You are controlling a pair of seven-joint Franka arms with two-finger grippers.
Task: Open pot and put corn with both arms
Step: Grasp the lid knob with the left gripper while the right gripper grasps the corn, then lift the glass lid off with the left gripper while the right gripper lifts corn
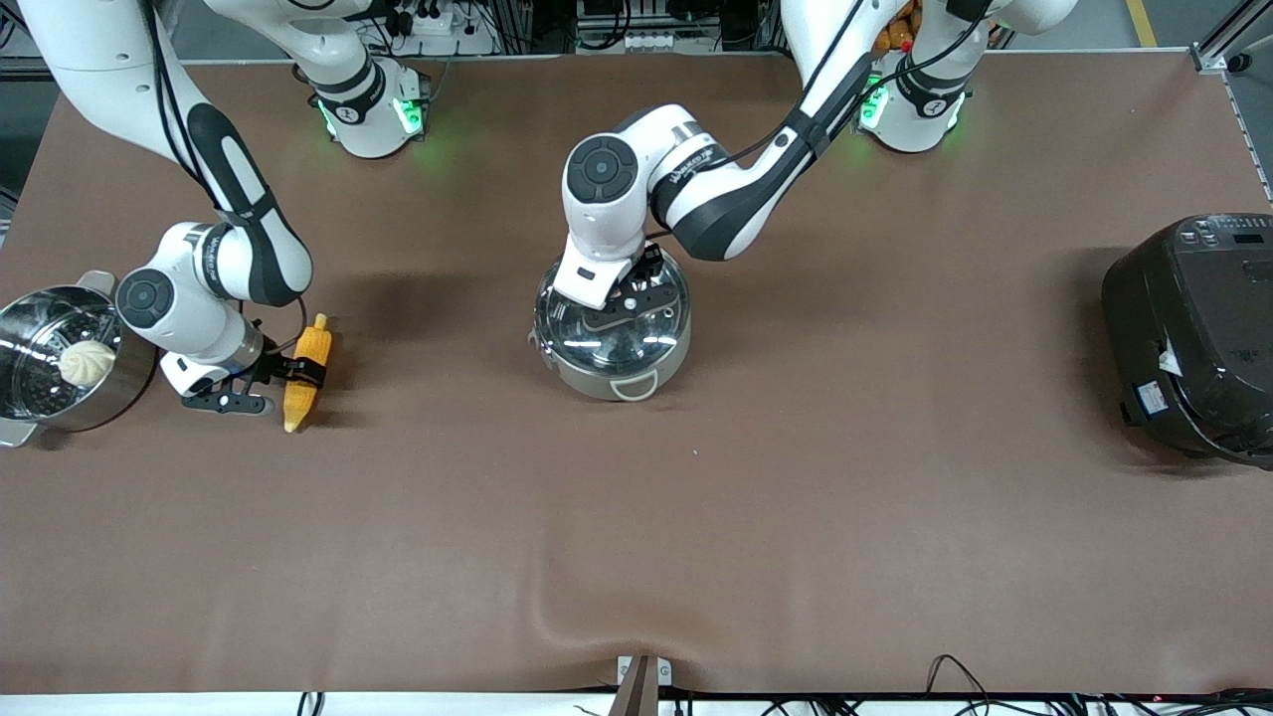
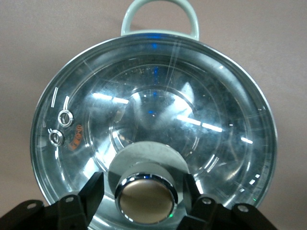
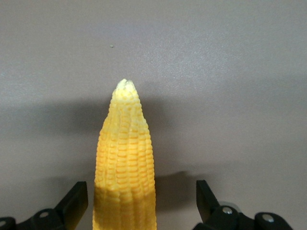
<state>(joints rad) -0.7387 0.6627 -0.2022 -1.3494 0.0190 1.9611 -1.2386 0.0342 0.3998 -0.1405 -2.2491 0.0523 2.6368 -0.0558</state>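
The pot (image 1: 609, 382) stands mid-table with its clear glass lid (image 1: 619, 336) on. My left gripper (image 1: 636, 294) is low over the lid. In the left wrist view the gripper (image 2: 142, 184) is open, with its fingers (image 2: 93, 189) on either side of the copper-coloured knob (image 2: 146, 201) and a gap on each side. The corn (image 1: 316, 344) lies on the table toward the right arm's end. My right gripper (image 1: 298, 372) is down around its middle. In the right wrist view the gripper (image 3: 140, 189) is open, with the corn (image 3: 125, 158) lying between its spread fingers.
A perforated steel steamer pot (image 1: 30, 316) with a white bun (image 1: 87, 363) stands beside the corn at the right arm's end of the table. A big black rice cooker (image 1: 1193, 333) stands at the left arm's end. The brown cloth has a wrinkle (image 1: 557, 617) near the front edge.
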